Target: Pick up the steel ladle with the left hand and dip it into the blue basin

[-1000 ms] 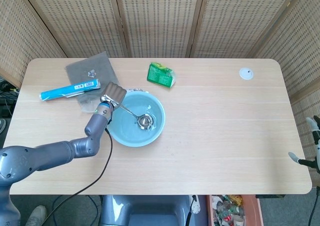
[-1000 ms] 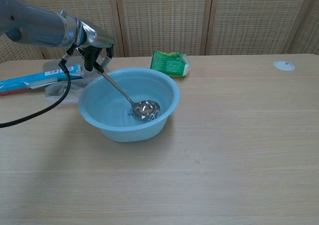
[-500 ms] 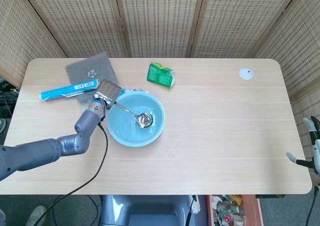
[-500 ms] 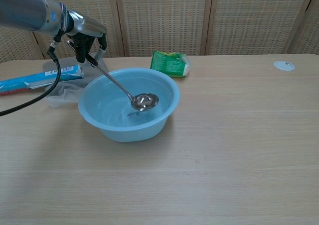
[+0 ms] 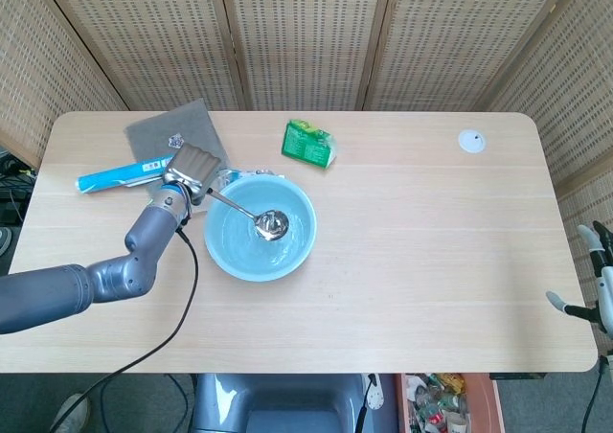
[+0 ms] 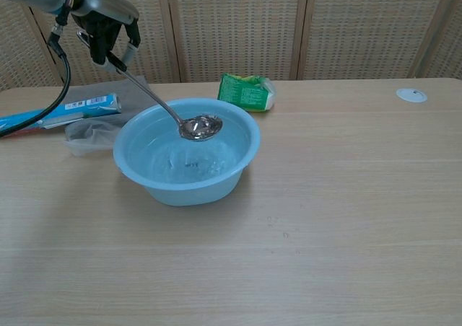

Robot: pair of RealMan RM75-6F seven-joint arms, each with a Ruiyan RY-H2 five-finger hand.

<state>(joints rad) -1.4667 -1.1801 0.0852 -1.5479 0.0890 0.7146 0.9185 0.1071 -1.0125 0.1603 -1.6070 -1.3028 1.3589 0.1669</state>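
Note:
My left hand point(image 5: 188, 172) point(image 6: 108, 36) grips the handle end of the steel ladle point(image 5: 251, 216) point(image 6: 167, 108), up and to the left of the blue basin point(image 5: 226, 257) point(image 6: 148, 181). The ladle slants down to the right, and its bowl hangs inside the basin, lifted clear of the bottom, about level with the rim in the chest view. My right hand point(image 5: 596, 284) shows only at the far right edge of the head view, beyond the table's corner, fingers apart and holding nothing.
Left of the basin lie a grey cloth point(image 5: 173, 134), a blue tube point(image 5: 117, 175) point(image 6: 50, 114) and a clear bag point(image 6: 90, 133). A green packet point(image 5: 308, 143) point(image 6: 246, 91) sits behind the basin. A small white disc point(image 5: 470, 142) point(image 6: 411, 94) is at the far right. A black cable point(image 5: 182, 308) trails from my left arm.
My left hand has risen and drawn back to the left, lifting the ladle's bowl from the basin's bottom to about rim height. The right hand has barely shifted.

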